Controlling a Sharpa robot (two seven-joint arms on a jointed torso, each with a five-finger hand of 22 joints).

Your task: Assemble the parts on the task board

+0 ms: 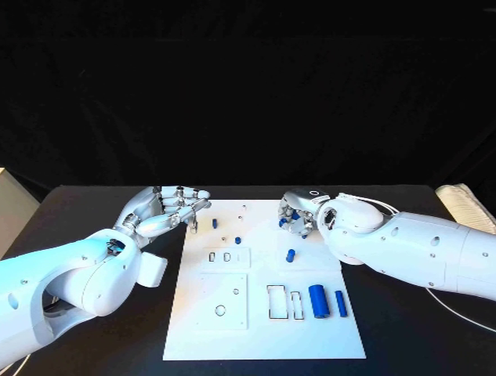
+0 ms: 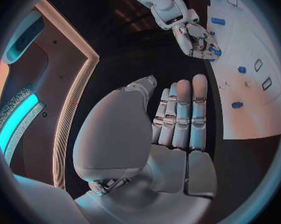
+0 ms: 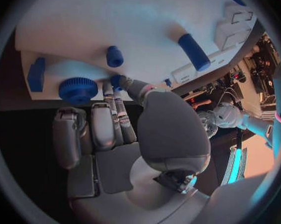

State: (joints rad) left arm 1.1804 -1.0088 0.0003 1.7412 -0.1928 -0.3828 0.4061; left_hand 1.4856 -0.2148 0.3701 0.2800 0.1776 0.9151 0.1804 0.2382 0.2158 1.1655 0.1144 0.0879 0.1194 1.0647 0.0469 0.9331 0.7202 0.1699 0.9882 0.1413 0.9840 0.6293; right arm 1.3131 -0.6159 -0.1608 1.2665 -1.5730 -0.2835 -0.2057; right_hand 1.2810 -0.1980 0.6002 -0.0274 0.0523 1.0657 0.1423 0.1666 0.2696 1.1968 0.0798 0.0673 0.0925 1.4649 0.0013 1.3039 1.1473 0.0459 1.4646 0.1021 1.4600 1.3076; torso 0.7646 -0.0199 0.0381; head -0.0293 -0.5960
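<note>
The white task board lies in the middle of the black table. My right hand reaches down to the board's far right part; its thumb and a finger pinch a small blue peg right at the board's surface. Beside that hand lie a blue gear and a blue block. Another short peg and a blue cylinder lie further in. My left hand hovers at the board's far left corner, fingers straight and holding nothing. The left wrist view shows the right hand over the board.
A thick blue cylinder and a thin blue bar lie on the board's near right, beside rectangular slots. A small blue peg stands near the left hand. A pale brush-like object lies at the table's far right.
</note>
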